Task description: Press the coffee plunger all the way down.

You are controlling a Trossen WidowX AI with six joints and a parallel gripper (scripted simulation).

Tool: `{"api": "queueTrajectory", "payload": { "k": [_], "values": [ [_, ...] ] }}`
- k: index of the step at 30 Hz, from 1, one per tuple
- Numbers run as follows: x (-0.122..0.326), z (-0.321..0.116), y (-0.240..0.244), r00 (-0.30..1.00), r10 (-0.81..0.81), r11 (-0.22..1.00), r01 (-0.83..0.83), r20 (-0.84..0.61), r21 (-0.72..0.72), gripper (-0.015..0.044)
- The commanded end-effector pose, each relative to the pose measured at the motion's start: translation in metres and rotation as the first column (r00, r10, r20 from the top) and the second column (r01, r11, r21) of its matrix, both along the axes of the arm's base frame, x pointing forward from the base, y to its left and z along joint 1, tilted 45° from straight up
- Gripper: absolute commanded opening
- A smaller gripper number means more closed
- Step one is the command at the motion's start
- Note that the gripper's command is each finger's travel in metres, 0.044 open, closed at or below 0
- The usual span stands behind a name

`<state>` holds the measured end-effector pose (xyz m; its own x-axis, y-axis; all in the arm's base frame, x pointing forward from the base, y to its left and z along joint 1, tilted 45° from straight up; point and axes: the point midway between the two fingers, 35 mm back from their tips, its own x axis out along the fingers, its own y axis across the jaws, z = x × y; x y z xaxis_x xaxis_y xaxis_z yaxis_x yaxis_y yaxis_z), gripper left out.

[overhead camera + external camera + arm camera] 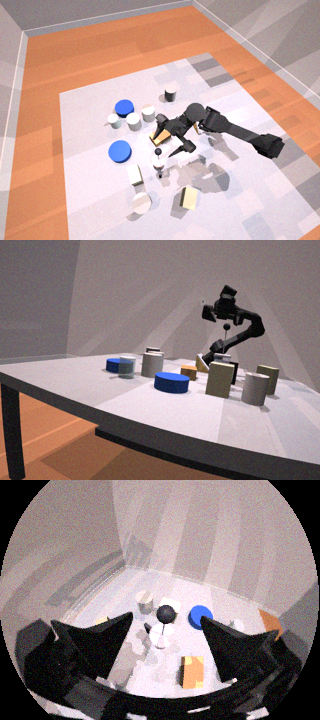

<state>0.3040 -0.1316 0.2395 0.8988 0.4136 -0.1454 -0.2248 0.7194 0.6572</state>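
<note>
coffee press (158,164): upright on the pale surface (85,160), plunger rod raised, dark knob (157,151) at top; knob also seen in the exterior view (226,326) and centred in the wrist view (166,614). hand (162,143): fully open, holding nothing, poised above and just beyond the knob, not touching it. orange block (160,137): under the hand, beside the press. tan box (134,174): left of the press. blue disc (119,151): further left. white cylinder (141,203): nearer, well apart
</note>
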Motion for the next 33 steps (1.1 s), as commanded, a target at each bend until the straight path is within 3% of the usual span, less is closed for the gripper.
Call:
{"api": "queueTrajectory", "payload": {
  "k": [1, 14, 26, 33],
  "values": [
    [0.006, -0.004, 0.003, 1.0, 0.0, 1.0, 0.0, -0.007, 0.008, 0.044],
    [0.021, -0.004, 0.012, 1.0, -0.001, 1.0, 0.001, 0.0, 0.011, 0.044],
    [0.021, -0.004, 0.012, 1.0, -0.001, 1.0, 0.001, 0.0, 0.011, 0.0125],
    [0.021, -0.004, 0.012, 1.0, -0.001, 1.0, 0.001, 0.0, 0.011, 0.0117]
  ]
}}
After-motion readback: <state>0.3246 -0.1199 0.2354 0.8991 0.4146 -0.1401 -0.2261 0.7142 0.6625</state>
